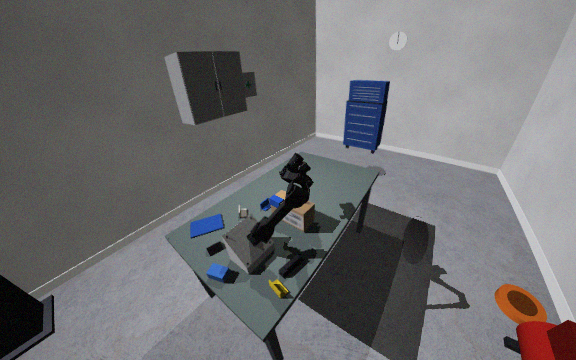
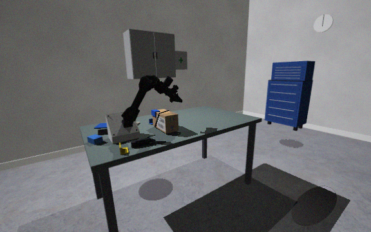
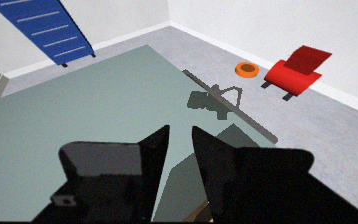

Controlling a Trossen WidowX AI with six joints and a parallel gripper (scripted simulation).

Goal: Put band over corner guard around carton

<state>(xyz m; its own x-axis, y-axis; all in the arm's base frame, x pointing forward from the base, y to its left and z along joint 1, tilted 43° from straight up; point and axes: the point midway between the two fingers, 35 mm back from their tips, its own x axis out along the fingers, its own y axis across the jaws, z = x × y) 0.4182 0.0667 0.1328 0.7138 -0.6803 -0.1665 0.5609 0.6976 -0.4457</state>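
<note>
One dark band across carton

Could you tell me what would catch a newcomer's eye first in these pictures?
Most likely the black arm rising from its grey base on the green table, with its gripper held in the air, nearly closed on nothing, above and just beyond a brown carton with a dark band across it. Next, the blue tool chest against the far white wall, and the red chair with an orange stool on the floor.
</note>
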